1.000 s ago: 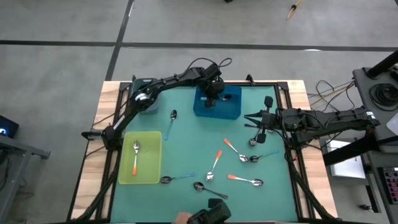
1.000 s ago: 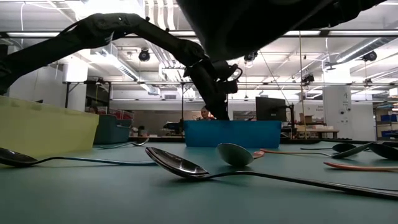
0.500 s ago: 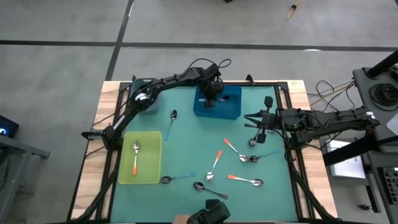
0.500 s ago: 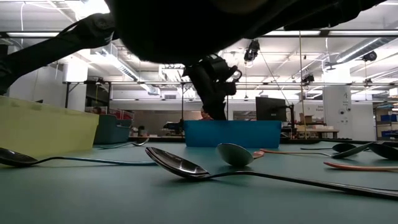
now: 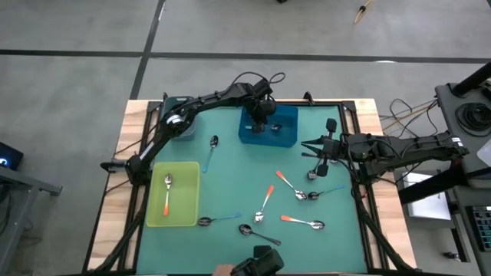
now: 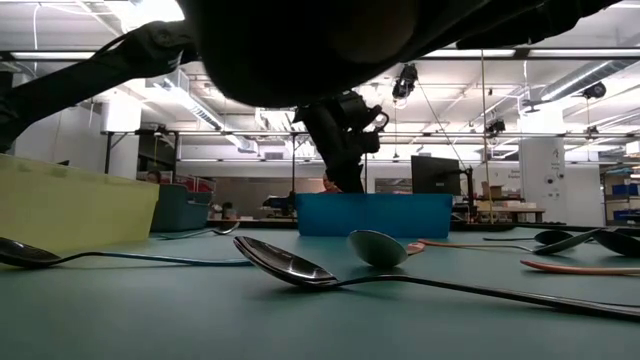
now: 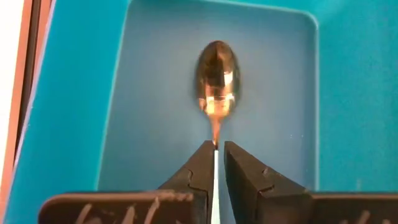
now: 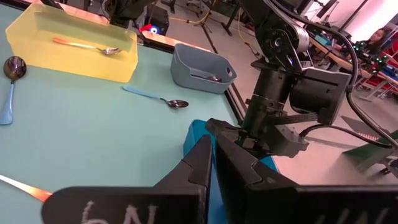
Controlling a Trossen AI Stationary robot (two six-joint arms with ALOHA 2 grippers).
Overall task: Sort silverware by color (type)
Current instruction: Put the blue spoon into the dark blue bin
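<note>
Left wrist view shows the left gripper (image 7: 216,163) easing apart, fingers now barely parted around the light blue spoon (image 7: 217,81) inside the blue bin (image 7: 74,124) just ahead, indicating release underway.

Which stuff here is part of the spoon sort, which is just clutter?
Job: loose spoons, spoon in blue bin, yellow bin, grey bin, left pincer above blue bin.
Not: cables, stick on floor, right pincer waiting at mat's right edge.

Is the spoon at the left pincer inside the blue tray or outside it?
Inside. The left wrist view shows the shiny metal spoon over the floor of the blue plastic tray, its handle between the left pincer's fingers.
</note>
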